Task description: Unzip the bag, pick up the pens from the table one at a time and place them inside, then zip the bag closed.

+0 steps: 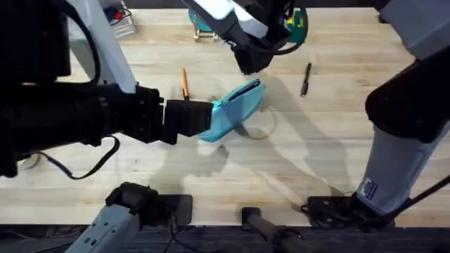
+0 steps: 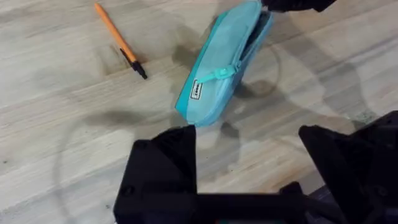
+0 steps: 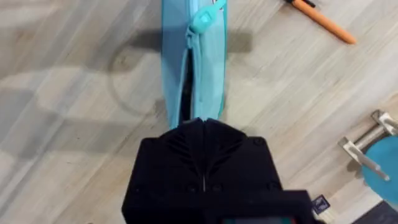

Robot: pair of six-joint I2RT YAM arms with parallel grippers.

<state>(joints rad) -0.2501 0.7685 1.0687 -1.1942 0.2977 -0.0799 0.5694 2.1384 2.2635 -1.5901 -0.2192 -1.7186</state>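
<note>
Bag: soft light-blue fabric pouch (image 3: pixel 194 68), half unzipped.
Right gripper (image 3: pixel 202 140): clenched on pouch's end.
Left gripper (image 2: pixel 247 155): released, at pouch's 7 o'clock.
Tip: hold tight, slide pull tab (image 3: pixel 204 18) straight.

bag (image 2: pixel 217 68) half-unzipped, orange pen (image 2: pixel 119 41) beside — apart

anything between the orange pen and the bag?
No. In the left wrist view, bare table lies between the orange pen and the bag. The overhead view shows the same gap.
</note>
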